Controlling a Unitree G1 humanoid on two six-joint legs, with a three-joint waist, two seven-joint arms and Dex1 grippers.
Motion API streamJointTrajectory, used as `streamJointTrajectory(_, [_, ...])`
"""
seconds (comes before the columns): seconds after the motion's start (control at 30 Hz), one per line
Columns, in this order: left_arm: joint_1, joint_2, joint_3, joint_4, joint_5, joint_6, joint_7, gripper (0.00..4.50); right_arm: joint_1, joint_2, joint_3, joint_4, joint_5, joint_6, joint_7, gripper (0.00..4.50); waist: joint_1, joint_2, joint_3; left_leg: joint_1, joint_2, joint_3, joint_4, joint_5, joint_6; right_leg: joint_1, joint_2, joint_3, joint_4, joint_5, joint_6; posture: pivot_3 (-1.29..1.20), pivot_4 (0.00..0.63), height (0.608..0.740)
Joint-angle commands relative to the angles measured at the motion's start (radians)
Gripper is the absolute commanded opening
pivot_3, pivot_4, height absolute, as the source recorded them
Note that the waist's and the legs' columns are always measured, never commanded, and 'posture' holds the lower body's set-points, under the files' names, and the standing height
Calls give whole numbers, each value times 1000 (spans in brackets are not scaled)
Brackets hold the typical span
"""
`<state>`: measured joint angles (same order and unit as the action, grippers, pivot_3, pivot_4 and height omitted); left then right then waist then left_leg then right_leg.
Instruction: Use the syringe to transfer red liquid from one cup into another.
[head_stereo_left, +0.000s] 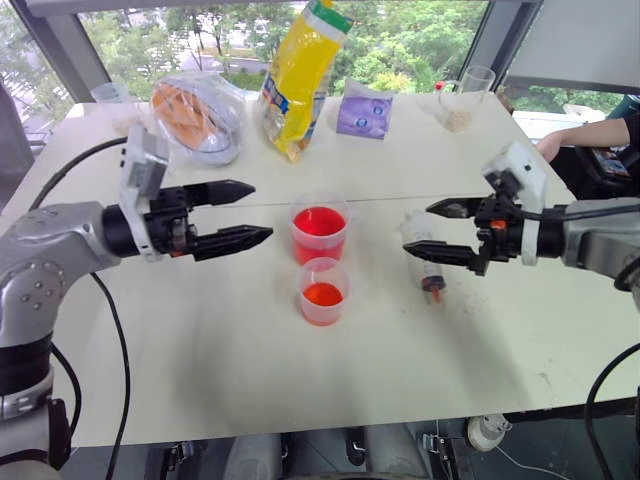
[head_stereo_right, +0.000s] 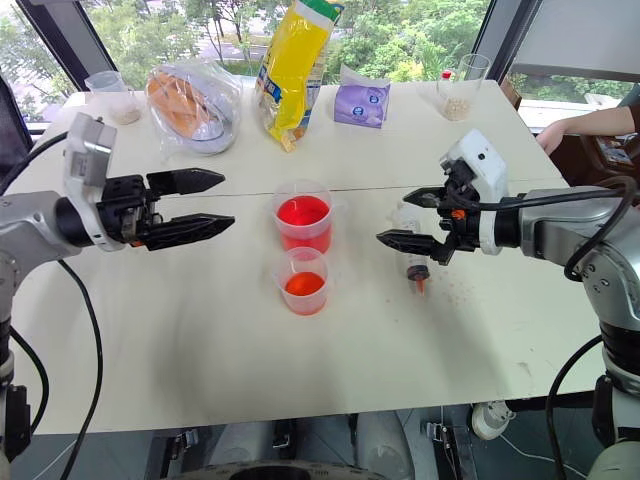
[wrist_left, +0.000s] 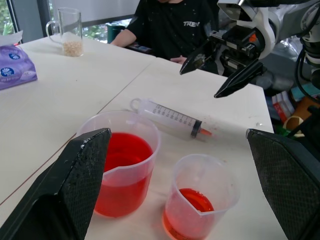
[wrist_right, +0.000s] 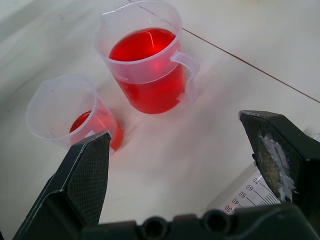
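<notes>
The larger handled cup (head_stereo_left: 320, 232) stands at mid-table, well filled with red liquid (head_stereo_left: 319, 222). Just in front of it is the smaller cup (head_stereo_left: 323, 290), holding a shallow layer of red liquid. The syringe (head_stereo_left: 425, 260) lies flat on the table to their right, its orange tip toward the front edge. My right gripper (head_stereo_left: 418, 228) hovers open well above the syringe's barrel, which shows past its fingers (wrist_right: 270, 160) in the right wrist view. My left gripper (head_stereo_left: 262, 210) is open and empty, pointing level at the cups from their left.
Along the back of the table sit a small cup (head_stereo_left: 115, 100), a plastic bag of orange items (head_stereo_left: 200, 115), a yellow bag (head_stereo_left: 300, 75), a purple packet (head_stereo_left: 363, 110) and a glass mug with grains (head_stereo_left: 462, 100). A person's arm (head_stereo_left: 590, 135) rests at the far right.
</notes>
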<state>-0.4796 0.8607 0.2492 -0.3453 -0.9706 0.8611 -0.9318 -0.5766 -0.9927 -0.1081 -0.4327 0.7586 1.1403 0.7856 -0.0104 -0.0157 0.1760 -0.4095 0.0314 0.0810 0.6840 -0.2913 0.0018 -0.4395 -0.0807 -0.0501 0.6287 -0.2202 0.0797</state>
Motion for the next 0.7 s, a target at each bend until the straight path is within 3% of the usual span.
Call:
streamJointTrajectory(0.03, [-2, 0, 7, -20, 8, -26, -4, 4500, -33, -8, 23, 17, -28, 12, -23, 4467, 0, 0, 0, 0, 0, 0, 0, 0, 0, 0, 0, 0, 0, 0, 0, 0, 150, 740])
streamJointTrajectory(0.27, [-16, -16, -30, -5, 41, -55, -14, 4500, -185, 20, 183, 221, -122, 214, -122, 4467, -1, 0, 0, 0, 0, 1, 0, 0, 0, 0, 0, 0, 0, 0, 0, 0, 150, 740])
streamJointTrajectory(0.53, [-18, -50, -64, -1, 80, -88, -20, 4500, -482, 209, 300, 698, -275, 399, -227, 4467, -4, 0, 0, 0, 0, 1, 0, 0, 0, -1, 1, 1, 1, 0, 0, 0, 150, 740])
streamJointTrajectory(0.7, [3, -63, -55, -15, 89, -97, -10, 4500, -574, 290, 359, 897, -336, 413, -231, 4467, -2, 0, 0, 0, 0, 2, 0, 0, 0, -1, 1, 1, 1, 0, 0, 0, 150, 740])
